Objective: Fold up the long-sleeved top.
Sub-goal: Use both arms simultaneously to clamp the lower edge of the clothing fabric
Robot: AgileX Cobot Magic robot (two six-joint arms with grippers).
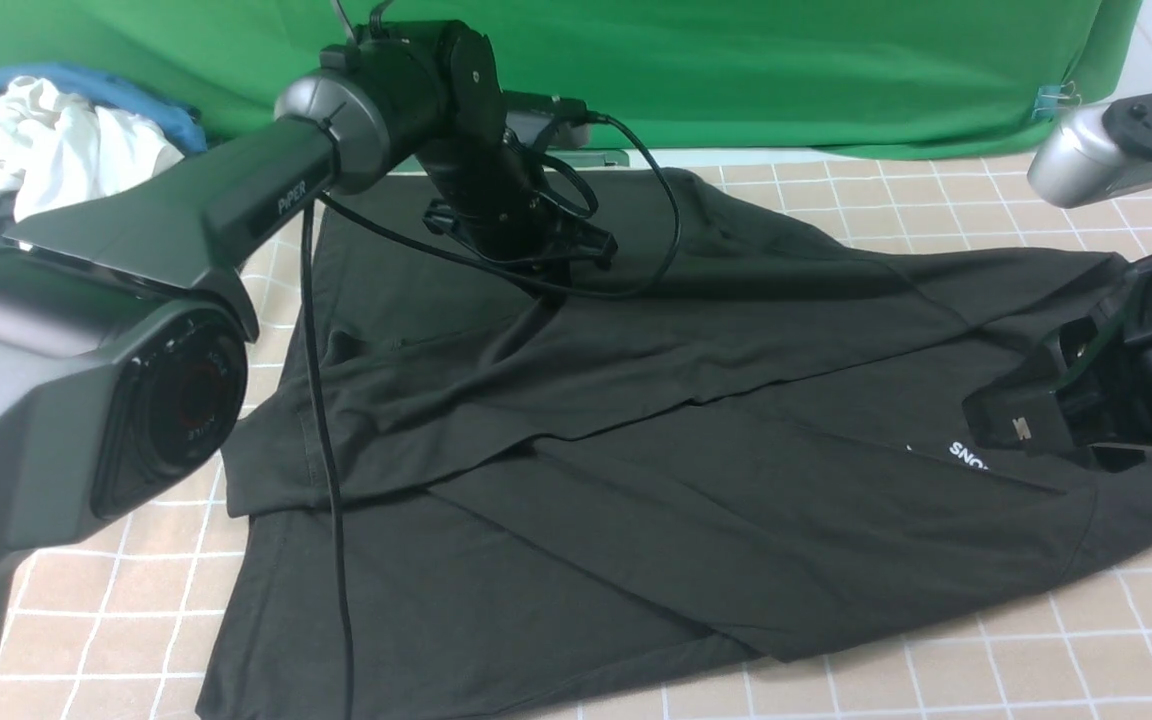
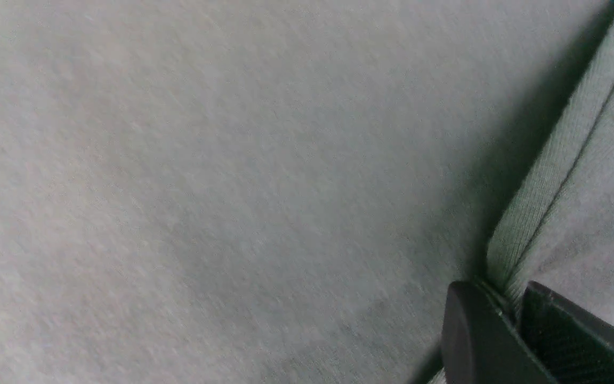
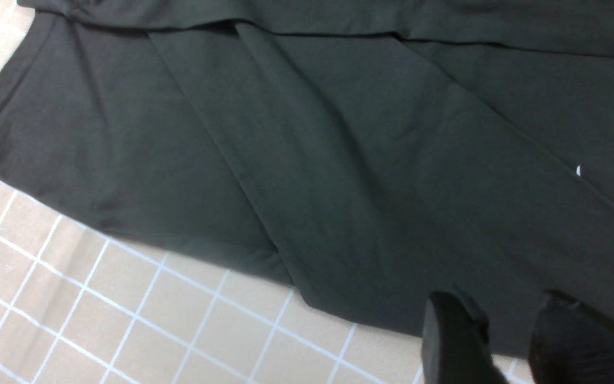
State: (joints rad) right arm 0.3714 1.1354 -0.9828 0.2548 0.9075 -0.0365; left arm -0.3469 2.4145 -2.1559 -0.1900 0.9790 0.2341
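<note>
Front view, table read as a clock face, 12 = far side.

Large black soft cotton long-sleeved top [image 1: 636,470] lies spread over the beige tiled table surface [image 1: 1036,660] and covers most of the middle, from about 8 o'clock out to 3. It is not flat. An upper layer is folded over the lower one, with its edge running roughly from 9 to 2 o'clock. A long strip, probably a sleeve, crosses the body diagonally toward 5. The white chest print [image 1: 968,455] sits at 3 o'clock with only its first letters readable, the rest hidden in a fold of the cloth. The corner at 7 o'clock runs out of frame.

Left gripper [image 1: 541,285] is down on the top at about 12 o'clock. The cloth rises in a short ridge up to it. In the left wrist view the left gripper [image 2: 509,301] has its fingers [image 2: 472,341] squeezed together on a stitched fold of the fabric, with no gap showing. It has hold of the top.

Right gripper [image 1: 1011,425] is at 3 o'clock, high above the cloth. In the right wrist view the right gripper [image 3: 499,301] has its fingers [image 3: 451,336] apart by a moderate gap, about half spread. Only flat cloth shows below, nothing is pinched, and there is no contact with the fabric.

Black cable [image 1: 326,450] hangs from the left arm across the top at 9 o'clock. A crumpled white cloth pile [image 1: 46,150] sits off at 10 o'clock, apart from the top. Green cloth backdrop [image 1: 786,70] runs along 12.
</note>
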